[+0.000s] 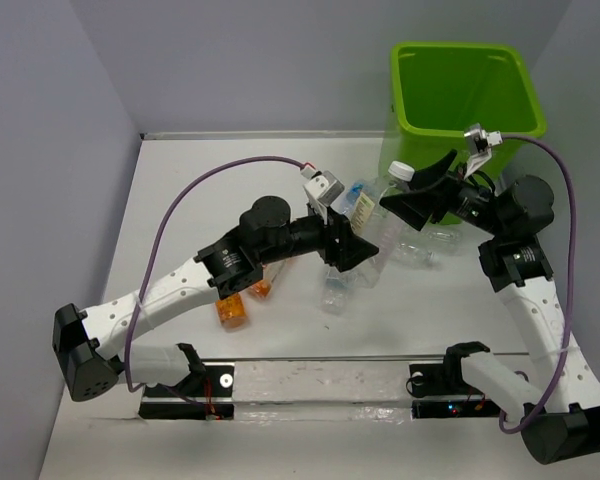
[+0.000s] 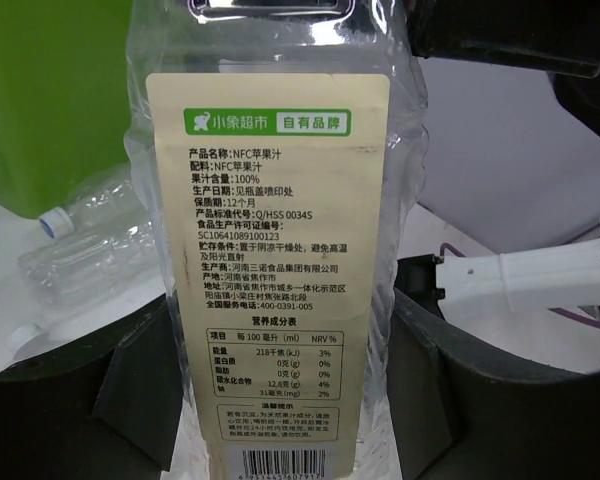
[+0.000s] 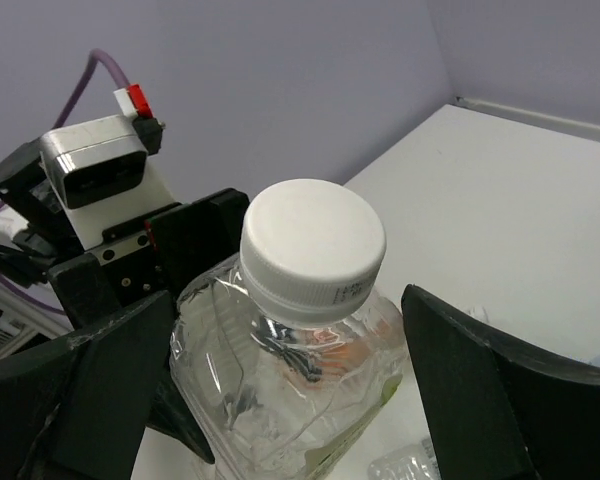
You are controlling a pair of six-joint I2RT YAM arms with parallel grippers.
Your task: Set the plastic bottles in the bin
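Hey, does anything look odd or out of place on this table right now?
One clear bottle sits between both tools at once: the left tool clamps its labelled body, the right tool flanks its white-capped end. Whether the right one grips is unclear.

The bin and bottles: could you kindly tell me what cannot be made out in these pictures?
bin floor: top view, hidden behind its own near wall.
orange bottles: top view, partly covered by the left arm.
clear bottle: left wrist view, both ends cut off by the frame edges.
right gripper: right wrist view, it flanks that bottle's neck, but whether it touches it is unclear.
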